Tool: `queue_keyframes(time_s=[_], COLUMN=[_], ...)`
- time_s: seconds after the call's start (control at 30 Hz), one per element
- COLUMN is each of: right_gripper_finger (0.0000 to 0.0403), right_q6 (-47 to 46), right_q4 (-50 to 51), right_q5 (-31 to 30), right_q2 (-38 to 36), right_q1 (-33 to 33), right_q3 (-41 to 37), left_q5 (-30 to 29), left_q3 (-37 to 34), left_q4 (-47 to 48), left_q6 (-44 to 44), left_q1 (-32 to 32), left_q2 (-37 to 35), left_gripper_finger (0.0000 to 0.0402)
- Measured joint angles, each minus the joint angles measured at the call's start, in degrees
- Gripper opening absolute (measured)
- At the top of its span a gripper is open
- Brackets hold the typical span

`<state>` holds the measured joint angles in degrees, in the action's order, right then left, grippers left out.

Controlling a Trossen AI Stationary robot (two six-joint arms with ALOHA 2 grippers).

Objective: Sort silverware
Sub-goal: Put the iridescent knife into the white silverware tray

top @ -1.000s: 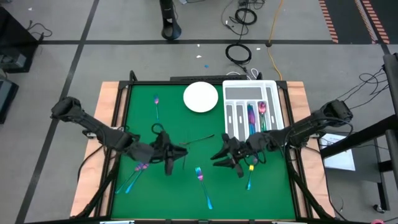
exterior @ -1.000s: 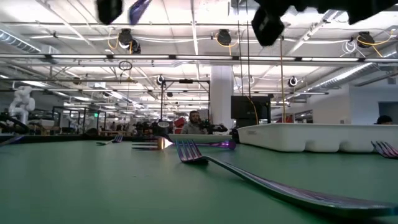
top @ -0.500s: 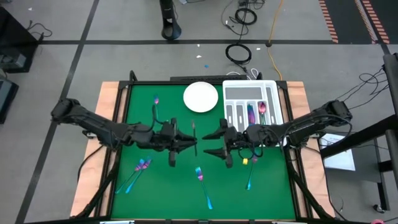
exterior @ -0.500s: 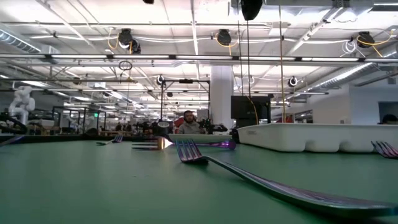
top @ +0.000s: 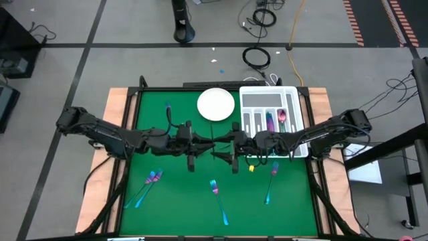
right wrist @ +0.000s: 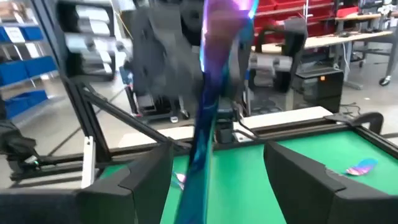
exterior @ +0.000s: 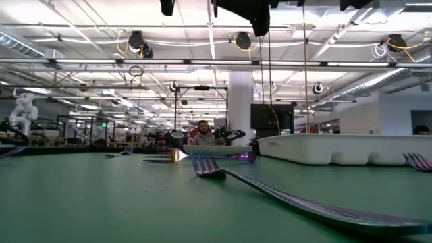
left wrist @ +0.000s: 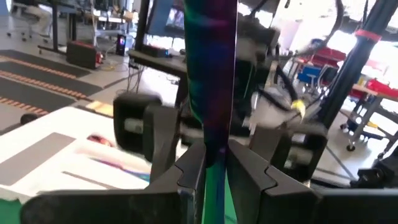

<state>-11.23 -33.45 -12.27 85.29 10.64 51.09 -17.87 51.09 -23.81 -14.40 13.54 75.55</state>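
High view: both arms meet above the middle of the green table, just below the white round plate. The left gripper and right gripper face each other, nearly touching. Left wrist view: the left gripper's fingers are clamped narrowly on a slim iridescent utensil, which stands upright between them; which kind of utensil cannot be told. Right wrist view: the right gripper's fingers stand wide apart on either side of that same utensil, not closed on it. Remaining silverware lies as follows: two pieces in the white slotted tray, a fork near the front centre, a pair at front left, one piece at front right, and one left of the plate.
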Motion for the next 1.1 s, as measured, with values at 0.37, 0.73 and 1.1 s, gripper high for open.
queue_keyframes(time_s=[0.37, 0.73, 1.1], right_gripper_finger=[0.0207, 0.0015, 0.0005], right_q6=[1.4, 0.7, -1.1], right_q4=[-3.4, -4.2, -3.7], right_q5=[0.3, 0.7, 0.2], right_q2=[0.3, 0.3, 0.3], right_q1=[-1.7, -2.9, -3.2], right_q3=[0.0, 0.0, 0.0], left_q5=[0.0, -0.2, -2.4], left_q3=[0.0, 0.0, 0.0], left_q4=[0.1, 0.3, 1.7], left_q6=[-0.1, -0.1, 2.9], left_q1=[-1.9, -2.4, -2.3], left_q2=[0.0, 0.0, -0.1], left_gripper_finger=[0.0058, 0.0058, 0.0065])
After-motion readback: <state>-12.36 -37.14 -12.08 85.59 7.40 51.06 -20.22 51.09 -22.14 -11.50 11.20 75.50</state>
